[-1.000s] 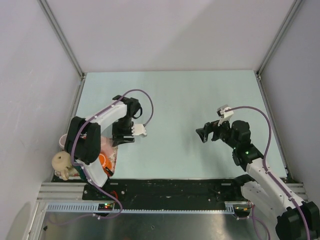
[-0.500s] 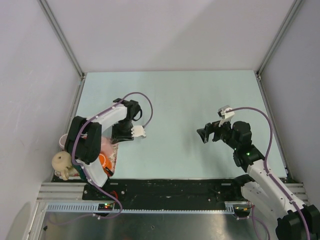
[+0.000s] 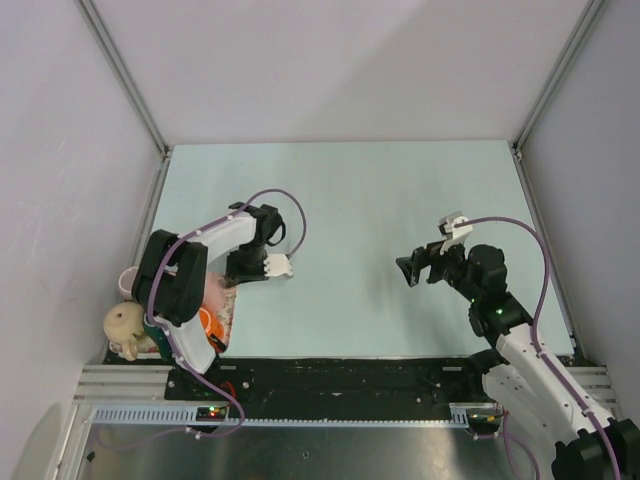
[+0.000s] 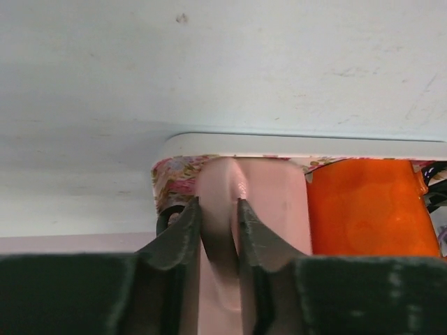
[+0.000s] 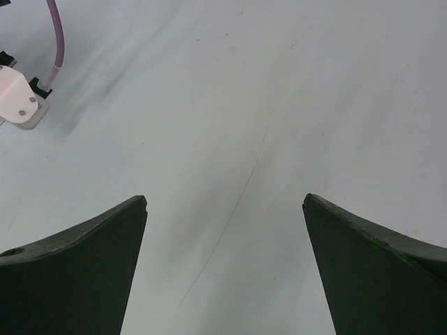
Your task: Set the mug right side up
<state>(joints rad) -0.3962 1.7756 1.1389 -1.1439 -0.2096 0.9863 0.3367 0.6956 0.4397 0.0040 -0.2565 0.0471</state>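
- My left gripper (image 4: pixel 213 223) is clenched on the mug (image 4: pixel 269 202). Its two dark fingers (image 4: pixel 178 237) pinch a raised pink ridge on the mug's side, one pressed to each flank.
- That ridge looks like the handle, but the wrist view is too close for me to be sure.
- The mug is directly ahead of the left fingers and fills the gap between them. I see only its pink wall, so I cannot tell whether it is upright or upside down.
- Just to the right of the fingers, touching the mug's side, is an orange object (image 4: pixel 363 209).
- To the left of the fingers, a flowered surface (image 4: pixel 171 178) shows from behind the mug.
- Beyond the fingertips a white rim (image 4: pixel 300 143) runs across, with the pale table (image 4: pixel 223 63) past it.
- From above, the left arm is folded back toward its own base. The mug (image 3: pixel 213 293) shows as a pink patch under the wrist, with the orange object (image 3: pixel 205 322) on its near side.
- A beige plush toy (image 3: pixel 122 325) lies further out to the left of that hand, by the table's near corner.
- My right gripper (image 5: pixel 223 199) is released, its jaws spread wide with nothing between them.
- It hangs over bare table (image 5: pixel 230 105), well apart from the mug. From above, this gripper (image 3: pixel 408 268) points toward the left arm.
- In the right wrist view, ahead and far to the left of the fingers, I see the left arm's white housing (image 5: pixel 21 105) and its purple cable (image 5: pixel 56 42).
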